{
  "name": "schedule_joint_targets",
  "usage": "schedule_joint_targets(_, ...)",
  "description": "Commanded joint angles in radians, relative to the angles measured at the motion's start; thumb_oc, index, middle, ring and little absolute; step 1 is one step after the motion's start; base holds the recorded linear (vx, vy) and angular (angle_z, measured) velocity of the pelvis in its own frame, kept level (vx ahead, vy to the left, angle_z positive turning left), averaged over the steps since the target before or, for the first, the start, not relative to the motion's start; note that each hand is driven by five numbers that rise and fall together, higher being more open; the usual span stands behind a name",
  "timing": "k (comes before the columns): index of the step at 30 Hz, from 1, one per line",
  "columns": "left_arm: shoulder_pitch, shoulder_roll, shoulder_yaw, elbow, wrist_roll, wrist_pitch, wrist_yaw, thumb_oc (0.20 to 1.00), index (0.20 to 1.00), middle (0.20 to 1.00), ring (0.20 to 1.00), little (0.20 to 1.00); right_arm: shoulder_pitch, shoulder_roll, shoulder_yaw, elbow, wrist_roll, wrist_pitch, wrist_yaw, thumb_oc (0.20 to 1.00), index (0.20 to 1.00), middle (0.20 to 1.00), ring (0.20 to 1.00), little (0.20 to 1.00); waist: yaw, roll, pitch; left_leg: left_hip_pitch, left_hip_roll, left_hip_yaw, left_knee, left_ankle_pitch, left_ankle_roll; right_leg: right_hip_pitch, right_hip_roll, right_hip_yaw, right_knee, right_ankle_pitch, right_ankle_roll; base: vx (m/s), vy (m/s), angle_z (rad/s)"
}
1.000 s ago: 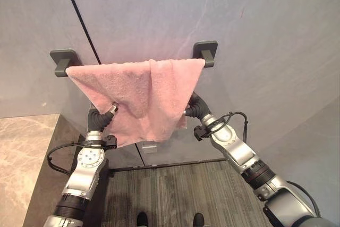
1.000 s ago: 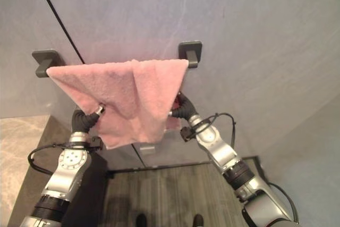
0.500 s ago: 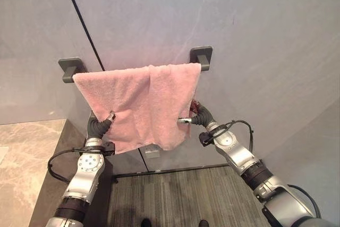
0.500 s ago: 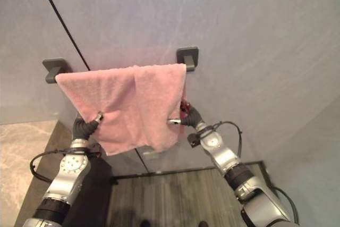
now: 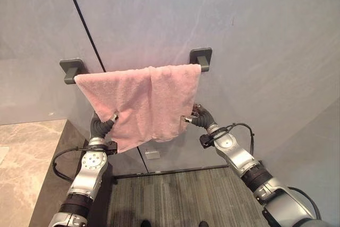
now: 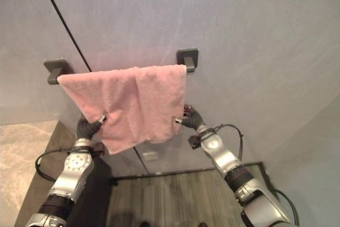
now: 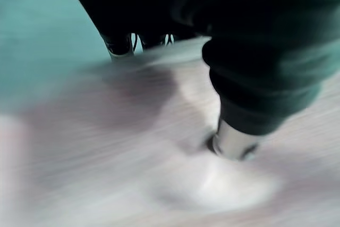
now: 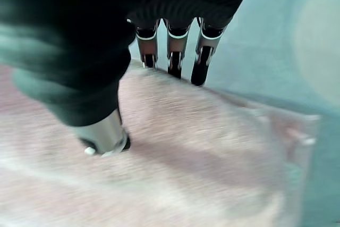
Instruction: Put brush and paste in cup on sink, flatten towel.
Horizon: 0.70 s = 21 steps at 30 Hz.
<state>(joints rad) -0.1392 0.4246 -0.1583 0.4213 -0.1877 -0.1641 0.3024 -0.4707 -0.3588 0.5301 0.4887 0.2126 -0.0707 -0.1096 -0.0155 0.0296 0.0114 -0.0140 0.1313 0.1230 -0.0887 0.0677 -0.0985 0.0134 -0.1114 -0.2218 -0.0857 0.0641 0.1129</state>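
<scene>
A pink terry towel (image 5: 143, 102) hangs over a dark wall-mounted rail (image 5: 73, 69). Both arms reach up: the left hand (image 5: 104, 125) pinches the towel's lower left edge, and the right hand (image 5: 195, 118) pinches its lower right edge, thumb in front, fingers behind.

The pink towel (image 5: 143, 104) is fluffy terry cloth, matt and nubbly. The rail brackets (image 5: 201, 57) look like matt dark-grey plastic or coated metal. The wall (image 5: 255, 30) is smooth grey stone-like panelling with a faint sheen. The floor (image 5: 180, 195) at the bottom is ribbed grey carpet; the counter (image 5: 26, 158) at lower left is polished marble.
</scene>
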Motion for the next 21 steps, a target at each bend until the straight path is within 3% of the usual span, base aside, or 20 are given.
schedule_joint_targets(1,-0.021,0.053,-0.011,0.047,0.031,-0.017,0.012,1.0,1.0,1.0,1.0,1.0,-0.026,0.041,-0.047,0.015,-0.033,-0.051,-0.034,1.0,1.0,1.0,1.0,1.0,0.017,-0.095,0.02,0.03,0.016,0.057,0.001,-0.026,-0.016,-0.023,-0.137,0.023,-0.002,0.081,0.084,0.0,0.0,0.0)
schedule_joint_targets(2,-0.017,0.047,-0.014,0.074,0.036,-0.015,0.013,1.0,1.0,1.0,1.0,1.0,-0.006,0.04,-0.056,0.039,-0.034,-0.052,-0.038,0.595,0.595,0.595,0.595,0.595,0.014,-0.093,0.017,0.034,0.016,0.057,0.001,-0.028,-0.015,-0.021,-0.138,0.024,-0.002,0.079,0.083,0.0,0.0,0.0)
schedule_joint_targets(3,-0.014,0.044,-0.014,0.079,0.035,-0.014,0.014,1.0,1.0,1.0,1.0,1.0,-0.002,0.04,-0.058,0.046,-0.035,-0.053,-0.041,0.482,0.482,0.482,0.482,0.482,0.013,-0.092,0.015,0.036,0.015,0.058,0.001,-0.03,-0.015,-0.018,-0.137,0.025,-0.002,0.077,0.083,0.0,0.0,0.0)
schedule_joint_targets(4,-0.011,0.04,-0.013,0.095,0.031,-0.015,0.014,1.0,1.0,1.0,1.0,1.0,0.005,0.039,-0.062,0.055,-0.035,-0.055,-0.043,0.219,0.219,0.219,0.219,0.219,0.013,-0.091,0.014,0.038,0.015,0.058,0.001,-0.031,-0.014,-0.016,-0.137,0.026,-0.002,0.076,0.083,0.0,0.0,0.0)
schedule_joint_targets(5,-0.008,0.036,-0.012,0.109,0.028,-0.015,0.012,1.0,1.0,1.0,1.0,1.0,0.01,0.039,-0.067,0.068,-0.03,-0.056,-0.043,0.2,0.2,0.2,0.2,0.2,0.012,-0.09,0.012,0.041,0.015,0.058,0.001,-0.032,-0.014,-0.013,-0.137,0.026,-0.002,0.075,0.083,0.0,0.0,0.0)
schedule_joint_targets(7,-0.006,0.033,-0.012,0.13,0.028,-0.015,0.014,1.0,1.0,1.0,1.0,1.0,0.019,0.035,-0.075,0.076,-0.029,-0.057,-0.044,0.203,0.203,0.203,0.203,0.203,0.009,-0.089,0.01,0.047,0.015,0.059,0.001,-0.032,-0.014,-0.008,-0.137,0.026,-0.002,0.074,0.083,0.0,0.0,0.0)
schedule_joint_targets(8,-0.007,0.029,-0.014,0.143,0.029,-0.013,0.015,1.0,1.0,1.0,1.0,1.0,0.025,0.033,-0.08,0.084,-0.036,-0.057,-0.05,0.846,0.846,0.846,0.846,0.846,0.008,-0.088,0.008,0.05,0.015,0.059,0.001,-0.033,-0.013,-0.006,-0.136,0.027,-0.002,0.073,0.083,0.0,-0.001,-0.04)
schedule_joint_targets(9,-0.007,0.024,-0.018,0.161,0.032,-0.008,0.017,1.0,1.0,1.0,1.0,1.0,0.031,0.037,-0.085,0.102,-0.041,-0.056,-0.057,1.0,1.0,1.0,1.0,1.0,0.006,-0.087,0.007,0.053,0.015,0.06,0.001,-0.034,-0.013,-0.004,-0.136,0.028,-0.002,0.073,0.083,0.0,0.0,-0.07)
schedule_joint_targets(21,0.027,-0.081,-0.06,0.421,0.012,0.006,-0.037,1.0,1.0,1.0,1.0,1.0,0.151,0.029,-0.122,0.363,-0.095,-0.032,-0.043,1.0,1.0,1.0,1.0,1.0,-0.011,-0.078,-0.006,0.083,0.014,0.062,0.001,-0.04,-0.011,0.021,-0.131,0.036,-0.002,0.063,0.079,0.0,-0.001,-0.04)
